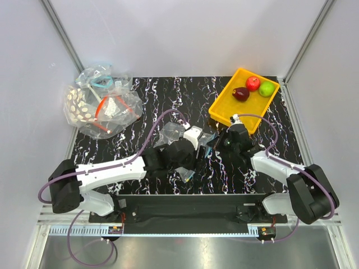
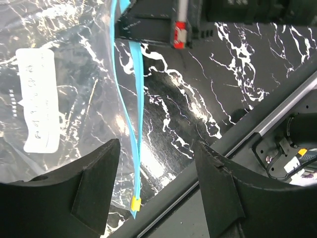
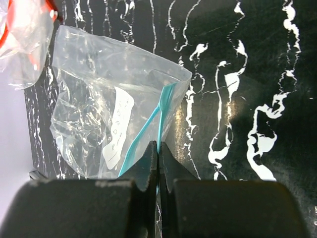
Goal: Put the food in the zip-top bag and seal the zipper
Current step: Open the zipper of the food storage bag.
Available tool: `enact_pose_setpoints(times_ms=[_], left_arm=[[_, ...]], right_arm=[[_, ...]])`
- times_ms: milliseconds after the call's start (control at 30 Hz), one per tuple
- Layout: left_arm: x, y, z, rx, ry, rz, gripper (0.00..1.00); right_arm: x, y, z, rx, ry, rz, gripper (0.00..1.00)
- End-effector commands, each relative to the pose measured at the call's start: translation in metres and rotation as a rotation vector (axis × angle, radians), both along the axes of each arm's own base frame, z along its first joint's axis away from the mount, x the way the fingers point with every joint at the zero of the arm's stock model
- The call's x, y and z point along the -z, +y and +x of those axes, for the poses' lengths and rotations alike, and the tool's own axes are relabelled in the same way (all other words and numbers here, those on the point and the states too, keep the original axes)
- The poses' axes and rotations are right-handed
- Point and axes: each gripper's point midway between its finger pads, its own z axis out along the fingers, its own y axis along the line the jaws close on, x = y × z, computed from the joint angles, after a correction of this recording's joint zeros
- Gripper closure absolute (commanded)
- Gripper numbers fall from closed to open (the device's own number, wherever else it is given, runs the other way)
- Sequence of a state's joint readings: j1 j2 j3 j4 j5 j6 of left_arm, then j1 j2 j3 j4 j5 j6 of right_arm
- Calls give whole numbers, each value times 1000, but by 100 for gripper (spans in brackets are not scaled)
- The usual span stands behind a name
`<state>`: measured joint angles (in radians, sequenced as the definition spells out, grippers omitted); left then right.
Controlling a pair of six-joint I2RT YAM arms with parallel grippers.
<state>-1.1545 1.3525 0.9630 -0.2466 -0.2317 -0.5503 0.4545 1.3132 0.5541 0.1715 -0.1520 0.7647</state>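
The zip-top bag (image 1: 171, 133) lies crumpled at the table's middle, clear, with a white label. Its teal zipper (image 3: 162, 111) has its two strips parted near my right gripper (image 3: 158, 148), which is shut on one strip. In the left wrist view the zipper (image 2: 134, 148) hangs down between the fingers of my open left gripper (image 2: 157, 146) without touching either, and it ends in a small yellow tab. The food sits in the yellow tray (image 1: 224, 103): a maroon fruit (image 1: 240, 93), a red one (image 1: 253, 83) and a green one (image 1: 266, 88). Seen from above, my left gripper (image 1: 180, 157) and right gripper (image 1: 220, 141) stand close together.
A heap of other clear bags (image 1: 101, 106), some with red-orange strips and one white-dotted, sits at the back left. The metal rail of the table's front edge (image 2: 237, 144) runs well clear of the left gripper's fingers.
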Motion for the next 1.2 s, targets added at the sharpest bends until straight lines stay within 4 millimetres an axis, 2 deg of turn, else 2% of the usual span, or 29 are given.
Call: enact_pose_setpoints(times_ms=[0,67,200,300,367,433,467,500,567,600,667,700,733,867,967,1167], left_arm=[[4,-1,9,8,26,49,34],[5,-4,17,-1,38,61,34],[33,-8,29,-8,72,126,36],[45,-9,43,-23,84,147,39],[47,-11,48,-19,84,149,42],[51,-16,50,-5,87,158,50],[45,-19,53,6,78,166,54],[49,-19,55,8,80,187,65],[44,-13,58,3,61,230,75],[33,-13,61,-5,44,220,79],[24,-9,60,-4,27,226,76],[12,-9,59,5,19,204,73],[8,-9,58,9,19,203,63],[-1,-4,57,9,13,205,45],[2,-2,60,3,29,203,44],[23,-12,64,25,61,233,47]], right_arm=[[-19,8,-1,-46,-79,10,100],[-23,9,-2,-52,-89,13,100],[-32,12,-5,-61,-114,21,100],[-34,13,-6,-66,-124,22,100],[-35,12,-6,-67,-126,18,100],[-34,12,-7,-68,-122,14,100],[-34,12,-7,-66,-121,14,100],[-32,11,-6,-60,-116,7,100],[-29,10,-7,-59,-103,-5,100],[-26,9,-7,-56,-98,-11,100],[-22,8,-8,-58,-89,-15,100],[-21,9,-8,-58,-87,-14,100],[-20,8,-8,-55,-89,-13,100],[-20,11,-9,-67,-94,3,100],[-23,12,-9,-70,-101,10,100],[-28,12,-10,-73,-109,12,100]])
